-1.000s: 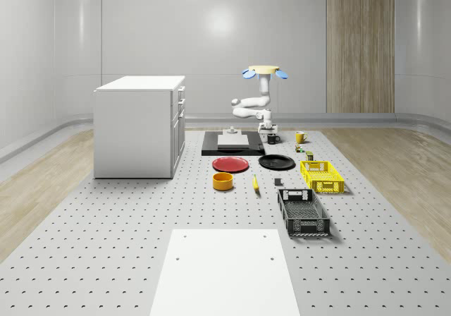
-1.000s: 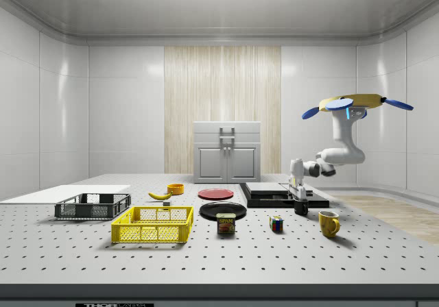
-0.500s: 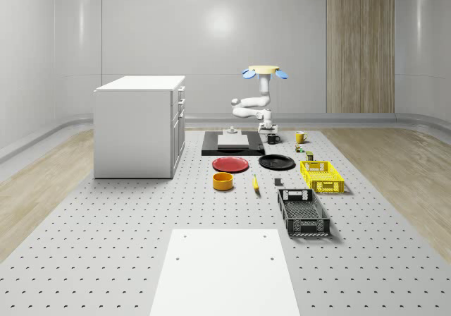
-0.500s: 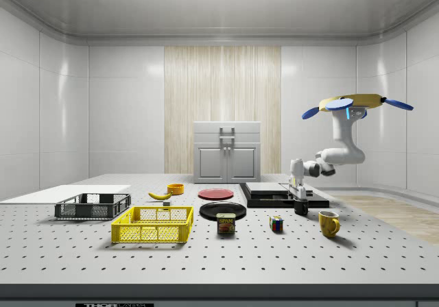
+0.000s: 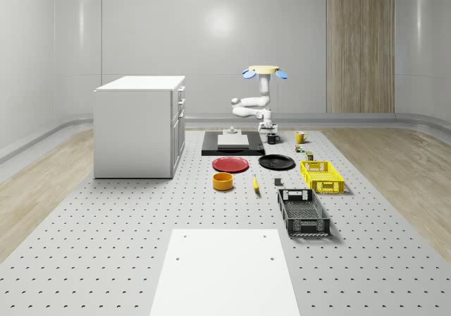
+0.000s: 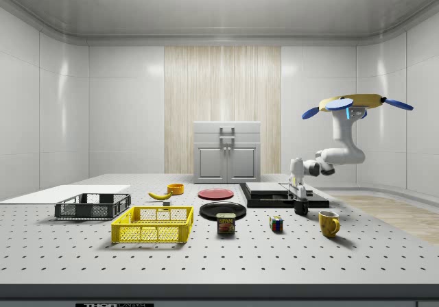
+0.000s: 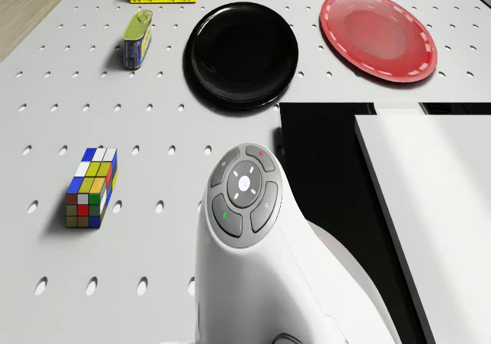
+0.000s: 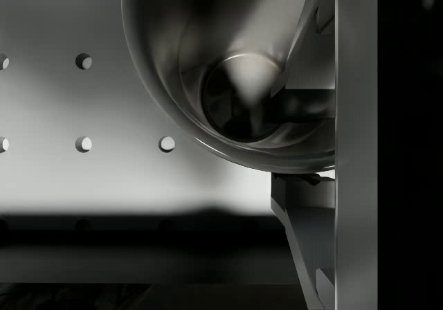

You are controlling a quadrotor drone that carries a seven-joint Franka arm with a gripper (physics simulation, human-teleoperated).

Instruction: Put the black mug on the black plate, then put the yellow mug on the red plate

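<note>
The black mug [image 6: 301, 208] stands on the table beside the black slab [image 6: 274, 196]. My gripper [image 6: 300, 199] points straight down onto it, shut on its rim. In the wrist view one finger [image 8: 308, 54] reaches inside the black mug [image 8: 235, 68] and the other lies outside the wall. The drone [image 6: 357, 103] hovers above and behind the mug, its arm folded down. The yellow mug [image 6: 328, 223] stands apart, nearer the side camera. The black plate [image 7: 244, 54] and the red plate [image 7: 377, 35] lie side by side, bare, beyond the slab.
A Rubik's cube [image 7: 91, 186] and a tin can [image 7: 137, 39] lie near the mug. A yellow crate [image 5: 321, 175], a black crate [image 5: 303, 211], a banana [image 5: 255, 183] and an orange bowl [image 5: 223, 181] sit further off. A white cabinet [image 5: 141, 125] stands at the whole-scene view's left.
The fingers have closed from wide apart onto the black mug's rim. The drone, arm and mug have stayed in place.
</note>
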